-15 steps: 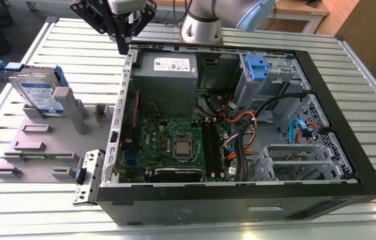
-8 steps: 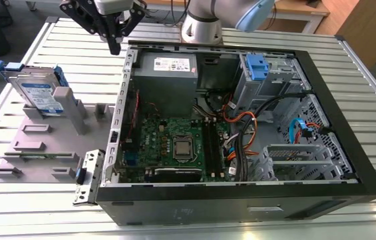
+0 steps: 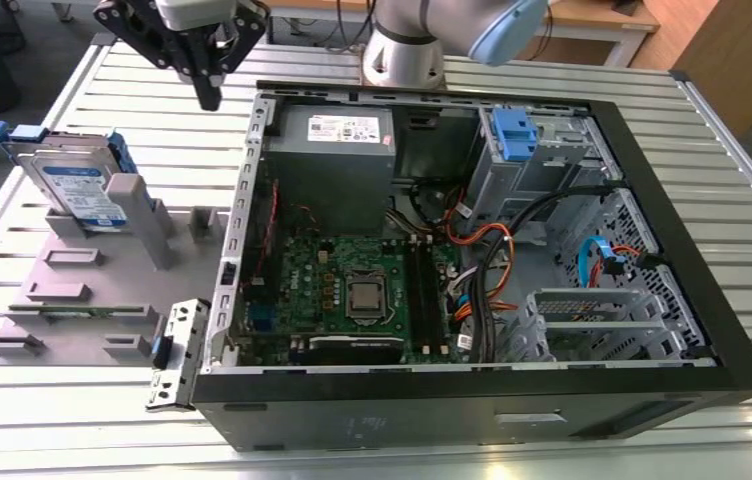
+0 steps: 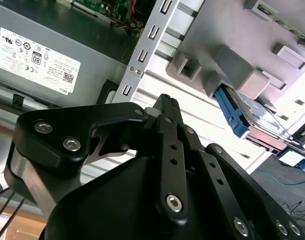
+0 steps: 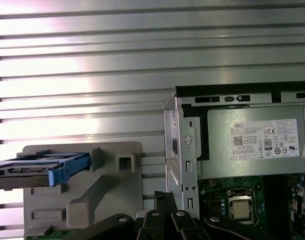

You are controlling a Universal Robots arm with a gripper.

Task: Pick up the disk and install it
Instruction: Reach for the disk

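Above the slatted metal table (image 3: pixel 750 230), in the exterior view, you have the black two-fingered gripper (image 3: pixel 207 95) hanging with its fingers pressed together and nothing between them, just outside the rear corner of the open black computer case (image 3: pixel 416 415). The disk (image 3: pixel 79 187), a flat silver hard drive with a blue-and-white label in a blue plastic carrier, leans on edge in the grey plastic holder fixture (image 3: pixel 83 290) toward the exterior view's left, apart from the gripper. I judge you are on the approach to the pick-up, with nothing installed yet. Count here one gripper, one disk, one case, one grey power supply box with a white sticker (image 3: pixel 336 150) and one bare blue plastic bracket (image 3: pixel 510 135) at the drive bay

In the second wrist view the gripper (image 4: pixel 165 100) shows its fingers meeting at the tips, between the case wall and the fixture (image 4: pixel 227 55). One disk (image 4: pixel 232 112) shows by its blue carrier edge, seated in that fixture, and one power supply box (image 4: pixel 37 55) lies on the other side

In the first wrist view the gripper (image 5: pixel 162 197) sits near the case corner, while the one disk (image 5: pixel 37 167) stands edge-on in the fixture (image 5: pixel 127 185), apart from the fingers. The power supply box (image 5: pixel 257 145) and table (image 5: pixel 92 50) show once each. To my eye, taking the disk calls for spread fingers lined up square with the carrier's sides, since fingers pressed together cannot clamp it
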